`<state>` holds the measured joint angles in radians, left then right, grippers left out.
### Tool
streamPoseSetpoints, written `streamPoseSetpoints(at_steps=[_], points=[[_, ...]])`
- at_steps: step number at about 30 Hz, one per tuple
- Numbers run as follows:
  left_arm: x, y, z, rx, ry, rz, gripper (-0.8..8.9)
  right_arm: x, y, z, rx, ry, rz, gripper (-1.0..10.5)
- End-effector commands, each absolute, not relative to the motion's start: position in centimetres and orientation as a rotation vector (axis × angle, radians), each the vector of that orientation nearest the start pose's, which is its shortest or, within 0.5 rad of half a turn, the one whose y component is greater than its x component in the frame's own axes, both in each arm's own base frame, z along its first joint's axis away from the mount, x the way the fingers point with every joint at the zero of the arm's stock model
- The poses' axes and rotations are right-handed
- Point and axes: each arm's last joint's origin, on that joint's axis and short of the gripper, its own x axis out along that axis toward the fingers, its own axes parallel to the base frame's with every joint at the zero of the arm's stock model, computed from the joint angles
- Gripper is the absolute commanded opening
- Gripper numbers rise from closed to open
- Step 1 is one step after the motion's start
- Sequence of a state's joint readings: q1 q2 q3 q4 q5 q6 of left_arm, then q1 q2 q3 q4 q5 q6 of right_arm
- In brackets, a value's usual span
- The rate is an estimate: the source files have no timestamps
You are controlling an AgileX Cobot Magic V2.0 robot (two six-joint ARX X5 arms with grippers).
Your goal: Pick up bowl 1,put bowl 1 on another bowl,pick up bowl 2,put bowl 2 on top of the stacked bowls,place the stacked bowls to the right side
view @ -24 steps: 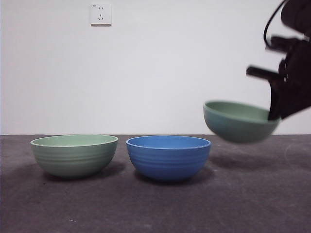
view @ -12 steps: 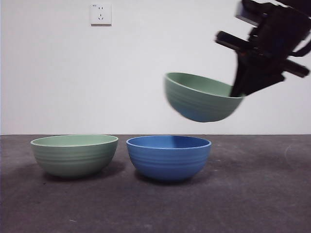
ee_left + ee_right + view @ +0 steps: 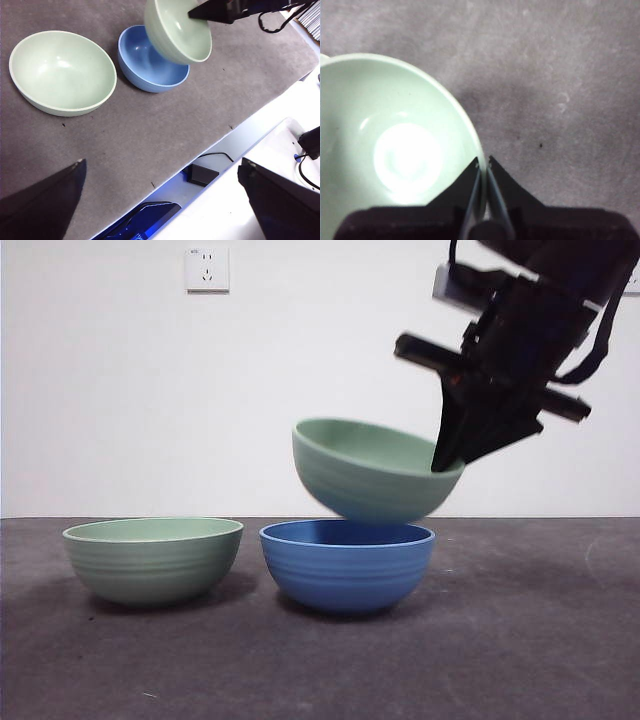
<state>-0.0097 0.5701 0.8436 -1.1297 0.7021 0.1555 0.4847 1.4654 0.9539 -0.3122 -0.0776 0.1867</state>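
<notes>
Pale green bowl 1 hangs tilted just above the upright blue bowl at centre, while pale green bowl 2 stands upright just left of it.

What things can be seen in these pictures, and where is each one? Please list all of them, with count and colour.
held bowl: 1, pale green, tilted in the air just above the blue bowl, gripped at its rim
blue bowl: 1, blue, ribbed, on the table in the middle
other green bowl: 1, pale green, on the table beside the blue bowl, apart from it
table: 1, dark grey cover
wall socket: 1, white, on the wall
right gripper: 1, black, fingers shut on the held bowl's rim
left gripper: 1, black, open, high above the table edge, holding nothing
</notes>
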Motion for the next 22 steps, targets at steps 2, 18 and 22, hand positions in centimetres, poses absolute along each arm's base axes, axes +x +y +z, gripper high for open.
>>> streamPoseSetpoints(at_steps=[2, 18, 22], points=[[7.6, -2.0, 30.3, -0.152, 0.756, -0.733, 5.89, 27.3, 15.1, 22.0, -0.007, 0.872, 0.460, -0.1], [7.7, -2.0, 30.3, -0.153, 0.761, -0.730, 5.89, 28.1, 16.9, 20.7, -0.097, 0.953, 0.465, -0.1], [7.8, -2.0, 30.3, -0.153, 0.765, -0.728, 5.89, 27.9, 16.8, 20.5, -0.103, 0.979, 0.475, -0.1]])
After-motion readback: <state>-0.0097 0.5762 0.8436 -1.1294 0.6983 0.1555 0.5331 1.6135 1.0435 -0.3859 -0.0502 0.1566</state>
